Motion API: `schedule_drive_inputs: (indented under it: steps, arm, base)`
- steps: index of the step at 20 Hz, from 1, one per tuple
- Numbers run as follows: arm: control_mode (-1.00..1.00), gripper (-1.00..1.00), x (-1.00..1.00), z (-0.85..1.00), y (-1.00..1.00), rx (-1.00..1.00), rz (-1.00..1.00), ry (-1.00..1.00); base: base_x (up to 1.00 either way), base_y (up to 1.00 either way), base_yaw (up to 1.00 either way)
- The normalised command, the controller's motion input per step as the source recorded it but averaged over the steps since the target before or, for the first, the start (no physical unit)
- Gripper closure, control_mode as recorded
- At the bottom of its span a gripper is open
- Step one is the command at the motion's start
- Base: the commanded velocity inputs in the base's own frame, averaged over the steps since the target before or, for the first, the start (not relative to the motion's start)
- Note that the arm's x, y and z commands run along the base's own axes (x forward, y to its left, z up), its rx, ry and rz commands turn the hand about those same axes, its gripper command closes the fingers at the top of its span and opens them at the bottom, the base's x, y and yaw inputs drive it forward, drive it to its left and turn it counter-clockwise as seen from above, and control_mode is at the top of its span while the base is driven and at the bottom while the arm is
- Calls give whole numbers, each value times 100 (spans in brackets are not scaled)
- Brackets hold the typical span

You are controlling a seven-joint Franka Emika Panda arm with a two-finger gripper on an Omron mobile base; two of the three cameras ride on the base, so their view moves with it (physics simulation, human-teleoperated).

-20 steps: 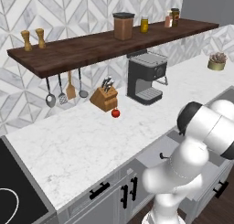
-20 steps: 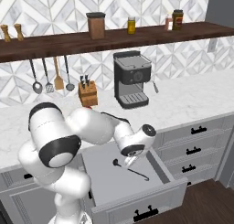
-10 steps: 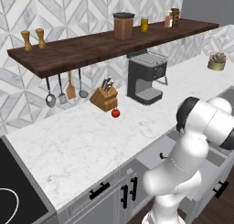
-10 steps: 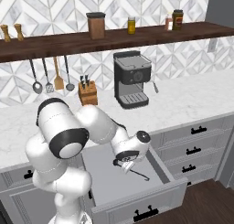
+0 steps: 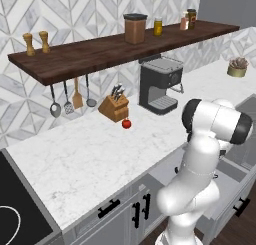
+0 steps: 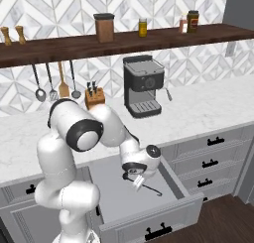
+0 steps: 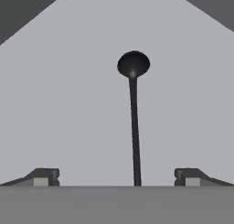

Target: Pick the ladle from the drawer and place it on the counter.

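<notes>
**Q:** How many task items were shown, and where?

**A:** One black ladle (image 7: 133,109) lay flat on the pale floor of one pulled-out drawer (image 6: 168,173), below the front edge of the marble bench (image 6: 208,108). In the hand view its handle ran up the middle, between the two fingertips (image 7: 45,176), ending at the round bowl.

**Q:** What was the state of the gripper?

**A:** The gripper (image 6: 138,181) hung inside the drawer with its jaws spread wide, one on either side of the handle and not touching it.

**Q:** What differed from the earlier frame?

**A:** The gripper had moved lower into the drawer, directly over the ladle. The ladle and drawer had not moved. One coffee machine (image 6: 143,86), one knife block (image 6: 94,97) and one red tomato (image 5: 126,123) stood unchanged on the bench.
</notes>
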Motion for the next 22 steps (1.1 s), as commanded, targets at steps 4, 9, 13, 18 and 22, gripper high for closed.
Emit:
schedule_drive_inputs:
  steps: [4, 9, 13, 18, 22]
  arm:
    - [-100, -100, 26, -28, -14, 0, 18, 0]
    - [-100, -100, 23, -35, -15, 0, 20, 0]
    - [-100, -100, 20, -32, -16, 0, 18, 0]
    - [-100, -100, 35, -22, -9, 0, 16, 0]
    - [-100, -100, 39, -36, 0, 0, 12, 0]
  base:
    - [0, 0, 0]
    - [0, 0, 0]
    - [0, 0, 0]
    - [0, 0, 0]
    - [0, 0, 0]
